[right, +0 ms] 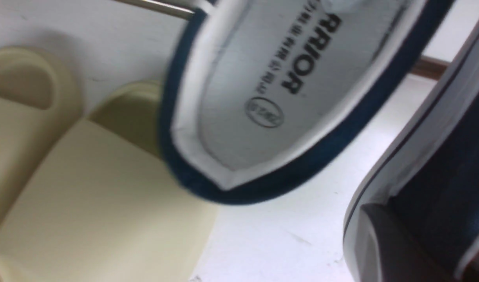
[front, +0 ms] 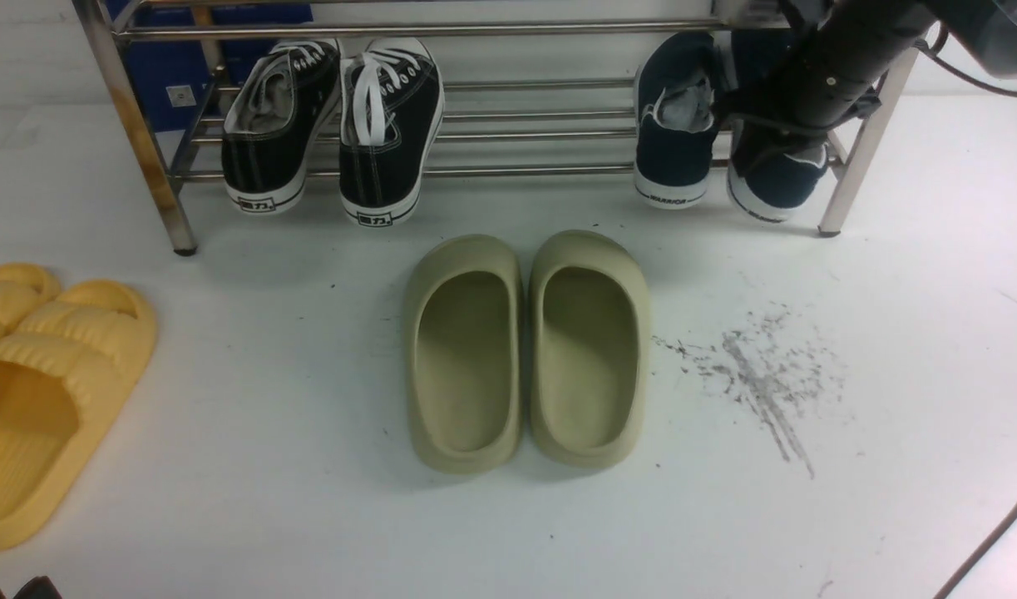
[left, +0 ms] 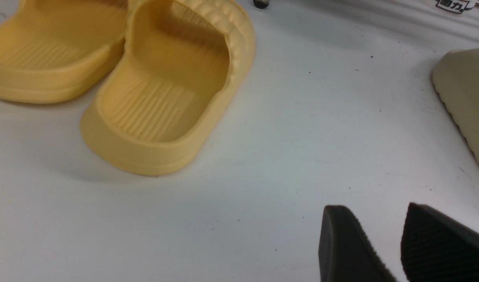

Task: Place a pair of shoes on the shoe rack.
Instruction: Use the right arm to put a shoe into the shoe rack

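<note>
Navy shoe on shoe rack sits clamped in right gripper; left gripper hangs open, empty

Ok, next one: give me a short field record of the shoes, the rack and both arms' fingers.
rack: shiny steel-tube shoe rack, far side of white table
rack left: black lace-up canvas sneakers with white laces
rack right: navy-blue canvas slip-on sneakers, heels overhanging
table: olive-green foam slides centre; yellow foam slides left
right fingers: closed on right-hand navy sneaker
left fingers: slightly apart, empty, over table
</note>
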You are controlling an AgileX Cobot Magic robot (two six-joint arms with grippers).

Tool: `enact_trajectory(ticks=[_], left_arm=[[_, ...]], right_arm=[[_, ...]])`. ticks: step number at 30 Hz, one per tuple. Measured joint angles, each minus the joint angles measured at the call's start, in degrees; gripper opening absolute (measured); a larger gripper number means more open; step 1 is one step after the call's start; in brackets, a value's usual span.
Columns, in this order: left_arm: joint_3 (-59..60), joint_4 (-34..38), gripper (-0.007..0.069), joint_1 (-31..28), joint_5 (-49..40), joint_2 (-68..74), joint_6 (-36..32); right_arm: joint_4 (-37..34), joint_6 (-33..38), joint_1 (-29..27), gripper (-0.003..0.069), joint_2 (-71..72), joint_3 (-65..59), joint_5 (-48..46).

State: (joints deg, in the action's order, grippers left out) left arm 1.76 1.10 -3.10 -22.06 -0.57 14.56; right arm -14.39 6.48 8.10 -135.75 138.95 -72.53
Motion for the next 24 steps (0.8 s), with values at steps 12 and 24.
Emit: enact_trajectory(ticks=[12, 24], left_arm=[[0.00, 0.00, 0.0238, 0.00, 0.00, 0.00, 0.00], [0.00, 0.00, 0.0238, 0.00, 0.00, 0.00, 0.00]], right_arm=[[3.99, -4.49, 0.00, 0.0109, -0.92, 0.03, 2.28], [3.13, -4.47, 0.00, 0.0508, 0.10, 0.23, 2.14]])
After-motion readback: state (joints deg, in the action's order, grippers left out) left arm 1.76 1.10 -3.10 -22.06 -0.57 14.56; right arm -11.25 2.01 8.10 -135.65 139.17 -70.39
